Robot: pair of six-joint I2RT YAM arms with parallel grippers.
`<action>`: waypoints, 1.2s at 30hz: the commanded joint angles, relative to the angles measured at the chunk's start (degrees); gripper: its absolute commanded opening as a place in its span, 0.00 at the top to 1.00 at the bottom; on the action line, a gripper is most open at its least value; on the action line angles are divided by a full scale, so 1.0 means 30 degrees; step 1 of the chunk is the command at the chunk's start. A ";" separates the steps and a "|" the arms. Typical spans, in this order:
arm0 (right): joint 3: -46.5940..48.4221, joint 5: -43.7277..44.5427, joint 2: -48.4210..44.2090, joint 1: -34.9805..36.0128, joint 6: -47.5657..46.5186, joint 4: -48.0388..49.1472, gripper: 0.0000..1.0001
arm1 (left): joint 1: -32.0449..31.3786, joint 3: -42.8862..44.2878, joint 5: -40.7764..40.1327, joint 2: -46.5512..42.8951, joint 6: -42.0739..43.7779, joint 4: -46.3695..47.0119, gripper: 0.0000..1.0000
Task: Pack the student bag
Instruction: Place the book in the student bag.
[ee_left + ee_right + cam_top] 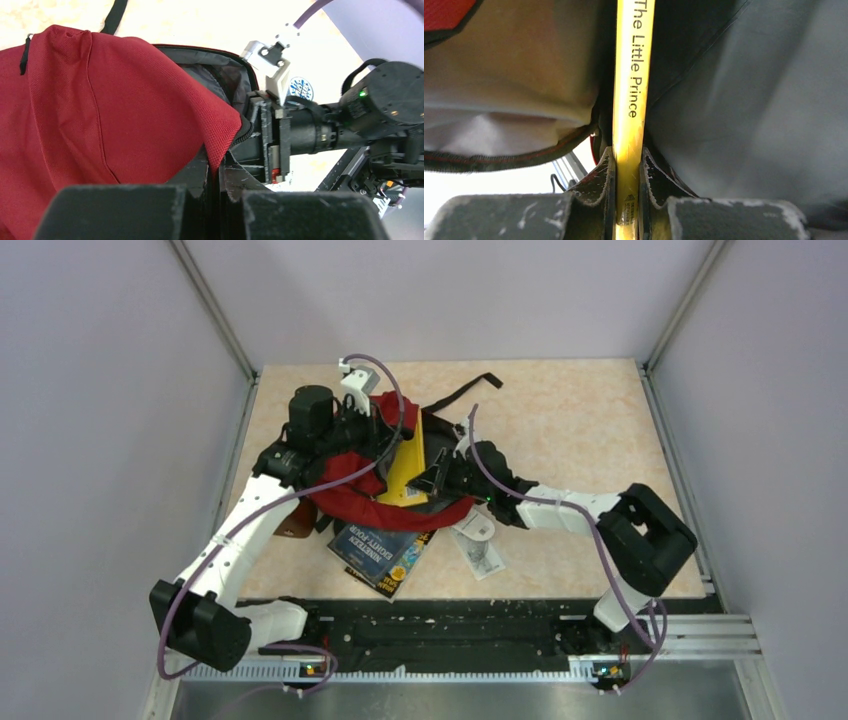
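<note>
The student bag (pixel 352 502), a red fabric backpack with a grey lining, lies in the middle of the table with its mouth held open. My left gripper (pixel 218 167) is shut on the red flap (pixel 125 115) at the bag's opening, seen from above at the bag's left (pixel 352 430). My right gripper (pixel 627 175) is shut on the spine of a thin yellow book (pixel 630 100) titled "The Little Prince". That book (pixel 408 465) stands partly inside the bag's mouth, with the right gripper (pixel 440 477) beside it.
A dark blue book and a black and yellow one lie half under the bag's near edge. A small clear packet (pixel 480 545) sits to their right. A brown pouch (pixel 296 523) peeks out beside the left arm. A black strap (pixel 462 395) trails toward the back.
</note>
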 commanded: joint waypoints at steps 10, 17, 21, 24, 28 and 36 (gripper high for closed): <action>0.2635 -0.1096 0.4612 0.0856 0.2601 1.0016 1.00 | -0.0357 0.0087 0.1060 -0.0051 -0.0326 0.2036 1.00; 0.4218 -0.0593 0.6552 0.0854 0.0686 1.0622 1.00 | -0.0438 0.0050 0.1745 -0.0114 -0.0707 0.2263 1.00; 0.5593 0.0087 0.7392 0.0850 -0.0828 0.8408 0.89 | -0.0469 0.0136 0.1253 -0.0130 -0.0603 0.2025 1.00; 0.5287 0.0767 0.7104 0.0823 -0.1533 0.7985 0.55 | -0.0474 0.0293 -0.0394 -0.0152 -0.0337 0.1375 1.00; 0.4118 0.1806 0.6032 0.0801 -0.2397 0.7609 0.30 | -0.0474 0.0414 -0.2658 -0.0127 -0.0119 0.0760 1.00; 0.0129 0.5558 0.2407 0.0824 -0.4642 0.5843 0.19 | -0.0440 0.0556 -0.5377 -0.0447 0.0441 0.0173 1.00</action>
